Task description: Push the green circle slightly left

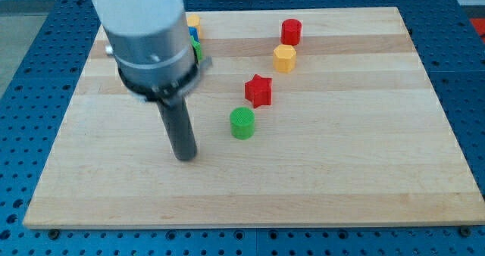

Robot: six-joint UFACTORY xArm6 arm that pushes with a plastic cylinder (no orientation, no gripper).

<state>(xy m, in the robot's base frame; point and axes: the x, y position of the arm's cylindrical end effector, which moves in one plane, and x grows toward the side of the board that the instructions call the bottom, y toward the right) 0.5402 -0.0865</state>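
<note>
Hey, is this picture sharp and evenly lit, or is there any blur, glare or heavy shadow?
Camera view: even, soft light, no glare on the board; the green circle and red star are fairly sharp with faint shadows; my tip is clear, left of the circle; the arm housing looms large and slightly soft.

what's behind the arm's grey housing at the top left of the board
Small blocks peek out at the grey housing's right edge: a yellow block, a blue block and a green block. Their shapes, and anything further behind, are covered.
</note>
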